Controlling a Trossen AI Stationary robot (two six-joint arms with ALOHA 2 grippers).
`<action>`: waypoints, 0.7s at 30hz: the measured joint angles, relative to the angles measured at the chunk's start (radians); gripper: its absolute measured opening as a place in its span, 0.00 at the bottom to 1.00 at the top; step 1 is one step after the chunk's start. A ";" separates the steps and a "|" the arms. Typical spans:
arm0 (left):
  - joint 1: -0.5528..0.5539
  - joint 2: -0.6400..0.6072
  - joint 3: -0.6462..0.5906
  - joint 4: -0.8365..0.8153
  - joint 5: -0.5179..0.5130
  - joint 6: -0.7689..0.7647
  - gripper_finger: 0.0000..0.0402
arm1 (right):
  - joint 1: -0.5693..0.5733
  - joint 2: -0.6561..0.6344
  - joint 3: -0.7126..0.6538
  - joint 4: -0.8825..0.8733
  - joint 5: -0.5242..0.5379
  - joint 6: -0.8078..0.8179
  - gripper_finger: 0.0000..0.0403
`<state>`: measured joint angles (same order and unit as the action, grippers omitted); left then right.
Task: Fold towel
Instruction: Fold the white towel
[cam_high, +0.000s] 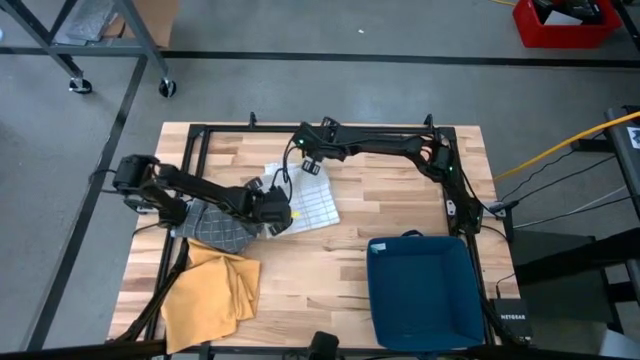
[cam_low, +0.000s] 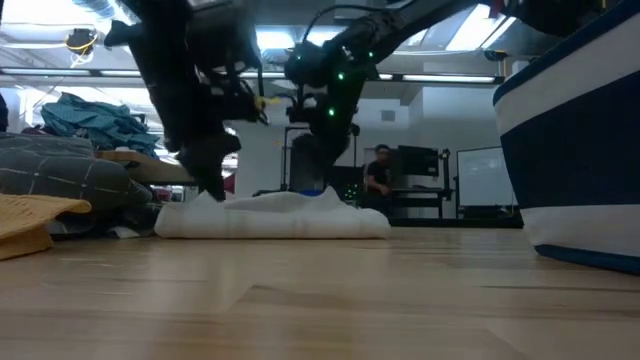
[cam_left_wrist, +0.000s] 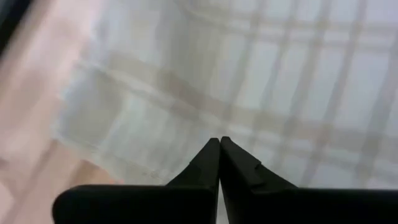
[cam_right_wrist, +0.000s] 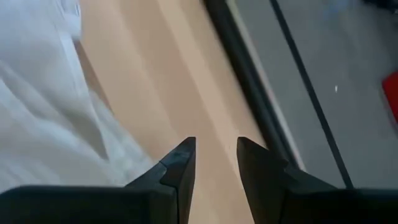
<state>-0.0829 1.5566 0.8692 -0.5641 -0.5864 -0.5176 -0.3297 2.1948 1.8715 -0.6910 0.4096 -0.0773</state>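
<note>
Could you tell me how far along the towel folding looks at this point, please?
Partly done: the white checked towel already lies as a compact, layered rectangle on the table. In hand: the left tool, shut, is low at its left edge, while the right tool, open with nothing between its fingers, hovers over the far edge. Left: perhaps a final fold, and the grey and yellow cloths remain unfolded.

Soft checked cloth towel lies on a smooth pale wood table.

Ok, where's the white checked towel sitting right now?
In the high view the white checked towel lies mid-table, slightly left, beside the grey cloth, with the left pincer at its left edge and the blue bin off to its right.
</note>
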 joint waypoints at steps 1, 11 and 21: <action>0.003 -0.010 0.000 -0.001 -0.024 0.001 0.00 | 0.000 0.000 0.017 0.000 -0.016 0.000 0.30; 0.112 -0.026 0.002 0.023 -0.119 0.012 0.00 | 0.034 -0.002 0.101 -0.102 -0.365 0.002 0.30; 0.164 -0.024 0.002 0.184 -0.042 0.099 0.00 | 0.081 -0.002 0.016 -0.128 -0.373 0.064 0.30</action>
<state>0.0812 1.5326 0.8711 -0.3796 -0.6289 -0.4190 -0.2492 2.1925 1.8878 -0.8190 0.0366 -0.0129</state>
